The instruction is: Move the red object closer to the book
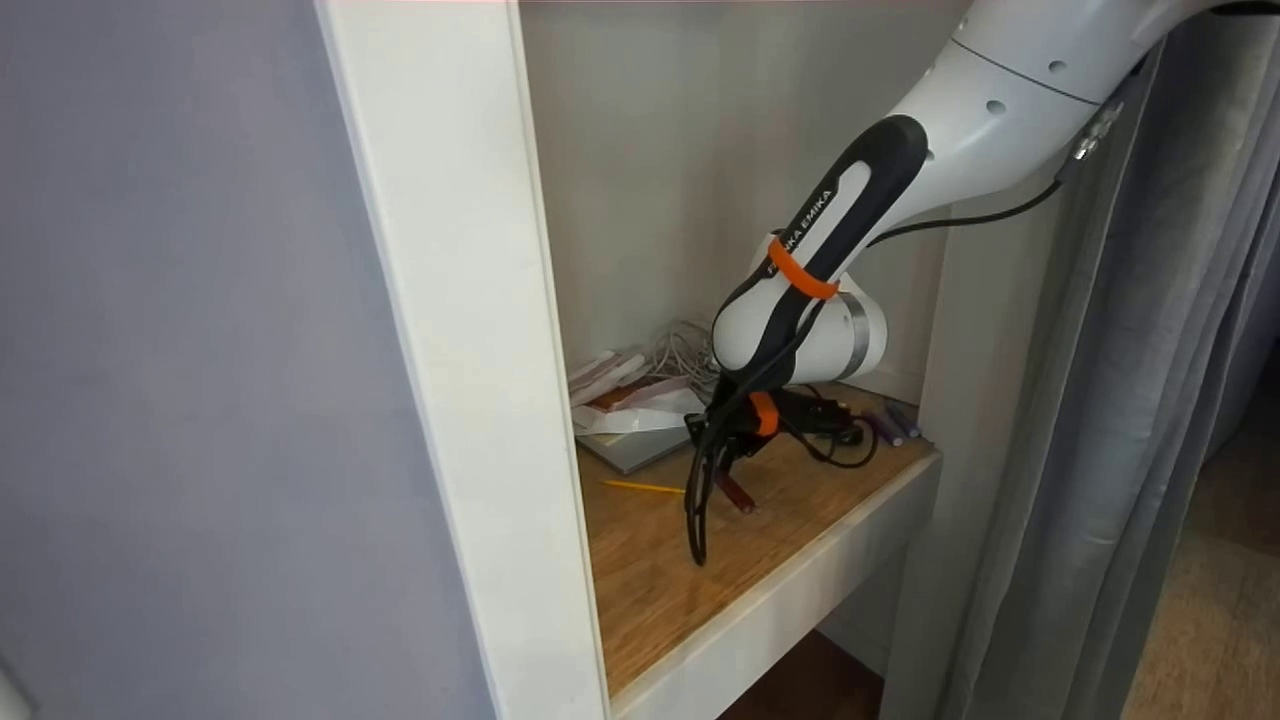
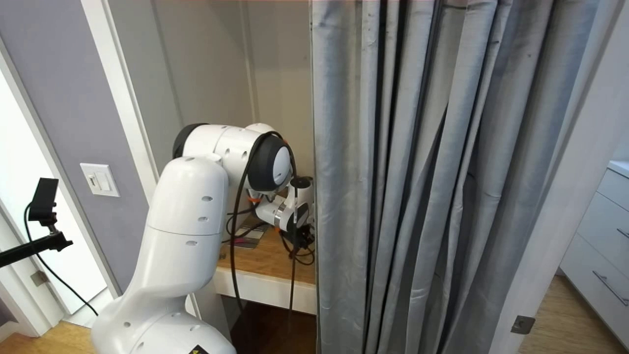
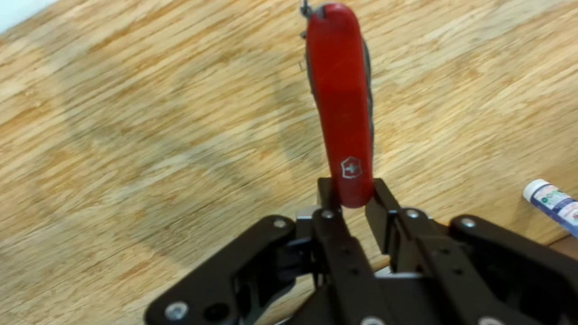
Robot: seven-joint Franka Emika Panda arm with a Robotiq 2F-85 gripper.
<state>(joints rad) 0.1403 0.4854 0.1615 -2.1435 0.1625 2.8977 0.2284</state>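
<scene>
Over the tabletop (image 1: 655, 600), behind its front edge, a red Swiss Army knife (image 3: 342, 104) is pinched at one end by the gripper (image 3: 354, 194). Beyond are seen a yellow pencil (image 1: 640, 487) and, toward the back left corner, a grey book (image 1: 640, 451) partly under papers (image 1: 655, 410).

We see smooth, lightly glossy plastic-looking sides on the red pocketknife (image 3: 341, 104), a matt finish on the tool (image 3: 353, 193) with its shiny metal screws (image 3: 176, 310), grained wood across the tabletop (image 3: 158, 113), and softly lustrous cloth in the curtain (image 2: 417, 147).
</scene>
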